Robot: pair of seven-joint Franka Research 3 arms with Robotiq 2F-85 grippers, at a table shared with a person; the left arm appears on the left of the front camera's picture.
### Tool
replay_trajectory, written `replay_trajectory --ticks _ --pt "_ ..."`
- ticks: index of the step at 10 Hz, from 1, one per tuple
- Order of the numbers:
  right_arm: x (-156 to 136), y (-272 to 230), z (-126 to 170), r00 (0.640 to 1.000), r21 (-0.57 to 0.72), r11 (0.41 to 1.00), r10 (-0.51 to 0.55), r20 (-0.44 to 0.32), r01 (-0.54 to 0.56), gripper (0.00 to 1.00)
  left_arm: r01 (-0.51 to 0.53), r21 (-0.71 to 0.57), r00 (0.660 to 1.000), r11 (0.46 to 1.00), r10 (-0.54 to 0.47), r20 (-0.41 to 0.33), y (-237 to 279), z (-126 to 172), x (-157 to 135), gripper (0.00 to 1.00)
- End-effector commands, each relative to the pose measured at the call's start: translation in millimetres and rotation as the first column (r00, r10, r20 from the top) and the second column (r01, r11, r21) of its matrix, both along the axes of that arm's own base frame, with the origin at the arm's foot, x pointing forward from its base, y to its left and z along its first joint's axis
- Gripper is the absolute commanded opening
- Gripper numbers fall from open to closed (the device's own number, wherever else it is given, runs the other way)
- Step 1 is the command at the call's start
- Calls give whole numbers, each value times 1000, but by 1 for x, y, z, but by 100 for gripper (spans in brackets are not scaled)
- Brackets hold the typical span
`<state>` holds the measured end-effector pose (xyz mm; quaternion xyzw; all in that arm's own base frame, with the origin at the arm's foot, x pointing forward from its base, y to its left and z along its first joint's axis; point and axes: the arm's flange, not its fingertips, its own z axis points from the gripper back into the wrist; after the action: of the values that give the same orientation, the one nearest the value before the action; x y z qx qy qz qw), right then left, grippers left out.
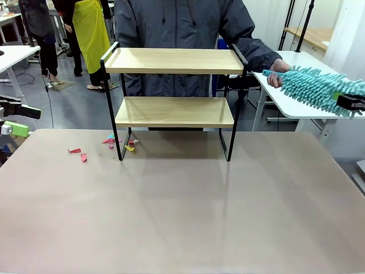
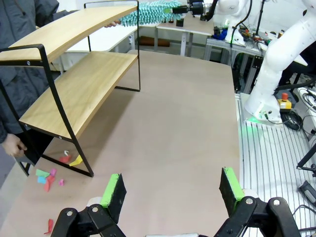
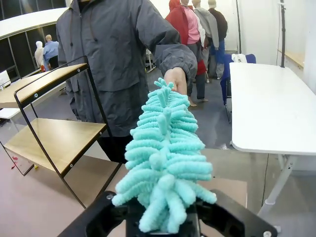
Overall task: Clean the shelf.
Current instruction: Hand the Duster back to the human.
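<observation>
Two wooden boards in a thin black frame make up the shelf, which stands on the far half of our brown table, directly in front of a person in a grey jacket. Both boards are bare, so nothing needs lifting off them. Small scraps of red, yellow and blue paper lie on the table just beside the shelf's left legs, and we judge these to be litter that belongs to the cleaning job.

Our right gripper is at the right edge, over a white side table, with the end of a turquoise chenille duster between its fingers. The person's hand holds the duster's other end, so it spans the gap between hand and gripper like a handover. In the right wrist view the fluffy strands hide the fingers, and we cannot tell whether they clamp the duster or stand loose around it.

Our left gripper hovers high over bare table, well apart from the shelf, with its green pads spread wide and nothing between them. We take it to be waiting out of the way.
</observation>
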<state>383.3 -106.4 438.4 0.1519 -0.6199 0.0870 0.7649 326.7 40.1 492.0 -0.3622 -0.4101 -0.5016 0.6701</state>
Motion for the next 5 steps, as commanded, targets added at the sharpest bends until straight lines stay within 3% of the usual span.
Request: replay_trajectory --ticks 1,3,5 --pt "0 0 0 1000 0 1000 0 0 0 51 -6 -27 1000 1000 6 5 -2 2 1 100" --pt "1 0 -1 1000 21 1000 -10 -3 10 100 -6 -27 1000 1000 6 5 -2 2 1 100" --pt "3 -1 0 1000 58 998 -4 -20 6 100 -6 -27 1000 1000 6 5 -2 2 1 100"
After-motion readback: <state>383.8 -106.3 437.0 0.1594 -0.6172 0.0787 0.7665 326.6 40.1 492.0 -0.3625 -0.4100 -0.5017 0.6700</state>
